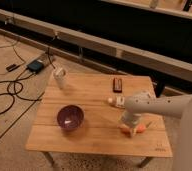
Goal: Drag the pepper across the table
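Camera view: gripper [129, 128] is down at the surface of the table [89, 145] in the lower right of the frame, right on top of the pepper [141, 129]. Jaws stand wide and aren't clamped on anything I can make out. The orange pepper sticks out on the frame-right side of the tool, green stem end pointing up-right. Can't tell if the fingers straddle it or just press on it. Pepper sits near the table's right edge, well apart from the purple bowl [70, 117] at centre-left. My read: the step in hand is the drag itself, contact made or nearly so, travel not yet done. To do it well, hold the tool low with light downward pressure so the pepper slides rather than rolls out from under. A round, tapered thing like that will likely pivot or squirt sideways, so trap it between the fingers or push on its long side, slow and straight. Best lane looks like frame-left along the near planks, where the wood is bare. Watch the small white bottle [116, 102] just above the gripper in the frame and the dark bar [117, 85] further up; the arm [156, 104] should clear both. Stop short of the bowl. White cup [60, 78] at upper left of the tabletop is out of the way.
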Motion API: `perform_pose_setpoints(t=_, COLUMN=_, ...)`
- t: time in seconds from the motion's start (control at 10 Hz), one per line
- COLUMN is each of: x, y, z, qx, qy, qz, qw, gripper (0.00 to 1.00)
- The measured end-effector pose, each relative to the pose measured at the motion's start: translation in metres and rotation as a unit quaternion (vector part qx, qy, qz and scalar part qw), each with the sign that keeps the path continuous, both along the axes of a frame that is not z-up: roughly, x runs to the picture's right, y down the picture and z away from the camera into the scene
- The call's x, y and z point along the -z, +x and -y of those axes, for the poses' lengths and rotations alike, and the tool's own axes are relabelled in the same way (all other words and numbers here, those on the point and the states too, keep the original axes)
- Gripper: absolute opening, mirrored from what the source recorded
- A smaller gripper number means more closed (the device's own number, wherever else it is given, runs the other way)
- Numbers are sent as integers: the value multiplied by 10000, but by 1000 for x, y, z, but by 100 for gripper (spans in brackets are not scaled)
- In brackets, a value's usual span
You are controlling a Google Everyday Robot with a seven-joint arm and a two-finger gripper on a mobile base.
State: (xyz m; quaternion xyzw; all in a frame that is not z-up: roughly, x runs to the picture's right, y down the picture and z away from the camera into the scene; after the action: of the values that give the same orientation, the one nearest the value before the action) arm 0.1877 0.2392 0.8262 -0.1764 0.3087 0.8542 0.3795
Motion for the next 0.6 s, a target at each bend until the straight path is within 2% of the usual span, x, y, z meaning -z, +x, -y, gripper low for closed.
perform_pose_setpoints(t=0.5, x=-5, y=10, z=-1, qx=-86, qy=-3, qz=-116, qw=9999, gripper=64)
perform_pose_setpoints(t=0.6, x=-5, y=11, z=-1, qx=-90, qy=-4, qz=-130, qw=9999, gripper=57)
